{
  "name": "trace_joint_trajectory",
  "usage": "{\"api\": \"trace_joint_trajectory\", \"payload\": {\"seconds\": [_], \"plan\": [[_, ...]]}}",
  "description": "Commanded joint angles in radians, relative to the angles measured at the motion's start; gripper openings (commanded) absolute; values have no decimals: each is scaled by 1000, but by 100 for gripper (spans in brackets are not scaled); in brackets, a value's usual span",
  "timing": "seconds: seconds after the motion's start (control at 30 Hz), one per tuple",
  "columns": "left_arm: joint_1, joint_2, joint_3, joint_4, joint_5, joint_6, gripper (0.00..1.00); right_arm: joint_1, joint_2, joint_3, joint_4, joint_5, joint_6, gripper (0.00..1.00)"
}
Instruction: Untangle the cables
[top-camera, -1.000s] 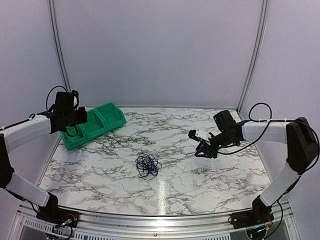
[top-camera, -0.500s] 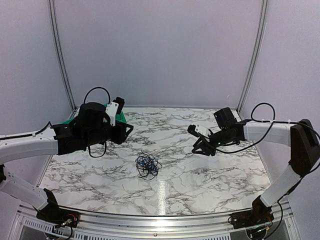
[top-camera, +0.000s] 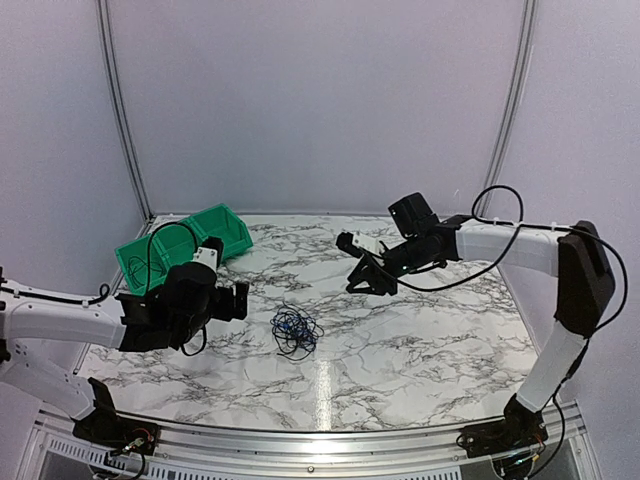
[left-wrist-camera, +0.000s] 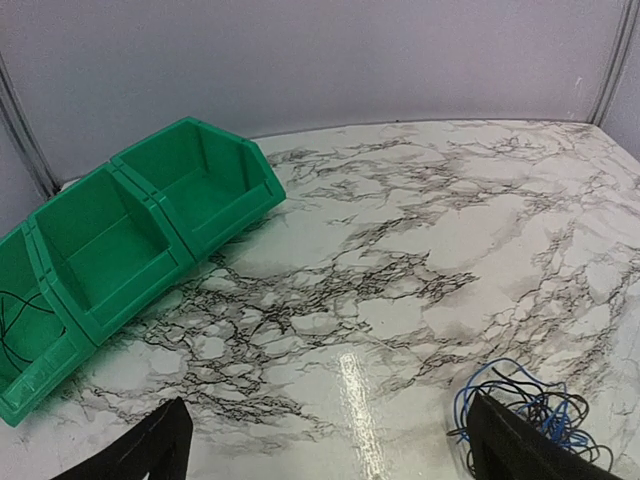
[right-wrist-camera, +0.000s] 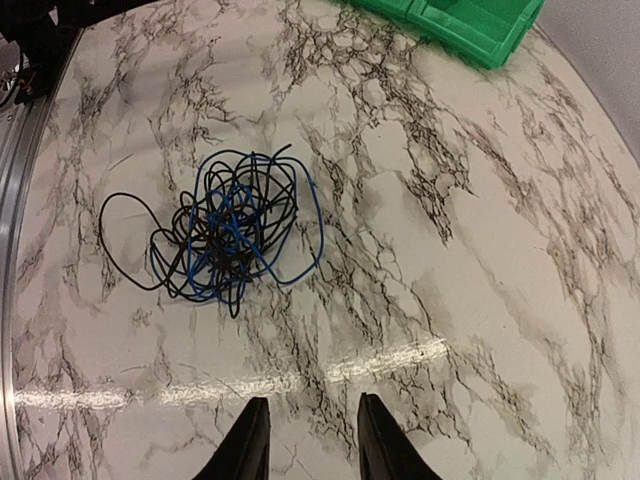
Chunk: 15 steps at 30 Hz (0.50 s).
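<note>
While the cables (top-camera: 296, 331) lie knotted, reaching is judged the current step: left end effector (left-wrist-camera: 325, 452) spread wide, right end effector (right-wrist-camera: 308, 440) seemingly part-open, both empty; separate strands must be gripped

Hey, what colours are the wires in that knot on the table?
The cables are black and blue; the right wrist view shows them best.

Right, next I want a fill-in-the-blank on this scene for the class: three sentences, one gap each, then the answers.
1. The cables are black and ___.
2. The bins are coloured ___.
3. The left gripper holds nothing; its jaws are ___.
Missing words: blue; green; open.
</note>
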<state>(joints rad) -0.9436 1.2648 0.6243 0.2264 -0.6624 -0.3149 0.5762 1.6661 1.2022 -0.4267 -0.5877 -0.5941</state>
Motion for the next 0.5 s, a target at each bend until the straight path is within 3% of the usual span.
{"api": "trace_joint_trajectory", "payload": {"seconds": [0.0, 0.07, 0.17, 0.27, 0.33, 0.47], "plan": [[-3, 35, -26, 128, -173, -61, 99, 58, 134, 168, -73, -9, 49, 31], [2, 68, -36, 127, -361, -183, 99, 86, 184, 226, -86, 20, 54, 30], [2, 155, -17, 110, -456, -224, 99, 116, 259, 310, -103, 34, 71, 30], [0, 222, 9, 97, -386, -228, 99, 135, 342, 412, -146, 21, 97, 30], [0, 235, -2, 99, -359, -313, 99, 145, 401, 474, -169, 8, 110, 30], [-2, 169, -61, 172, -158, -357, 98, 161, 490, 568, -229, -4, 111, 31]]}}
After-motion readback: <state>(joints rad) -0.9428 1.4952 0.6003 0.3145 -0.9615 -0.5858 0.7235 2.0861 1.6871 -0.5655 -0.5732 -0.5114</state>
